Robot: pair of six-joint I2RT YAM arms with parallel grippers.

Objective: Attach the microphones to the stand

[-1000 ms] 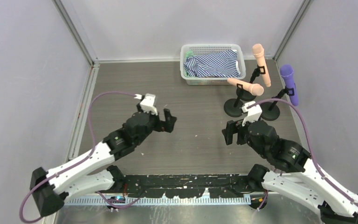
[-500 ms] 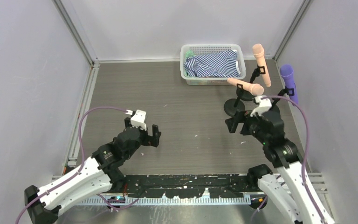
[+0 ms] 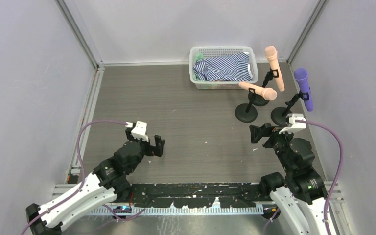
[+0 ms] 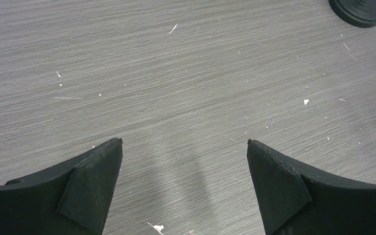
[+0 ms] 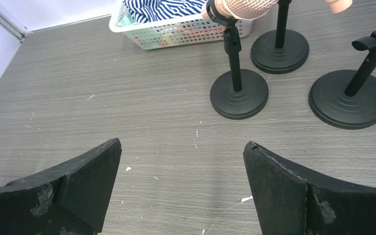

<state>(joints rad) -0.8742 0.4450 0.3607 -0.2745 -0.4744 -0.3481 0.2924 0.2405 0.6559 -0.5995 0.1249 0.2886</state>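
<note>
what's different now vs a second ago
Only the left arm drew back toward its base: the left gripper slid along the table toward the near edge, the right gripper moved slightly farther out and rightward. Both are open, holding nothing. The upright peach microphone, the level peach microphone, the purple microphone and the basket stayed put.

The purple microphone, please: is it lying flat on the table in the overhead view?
No, the purple microphone sits clipped on a stand, raised off the table.
</note>
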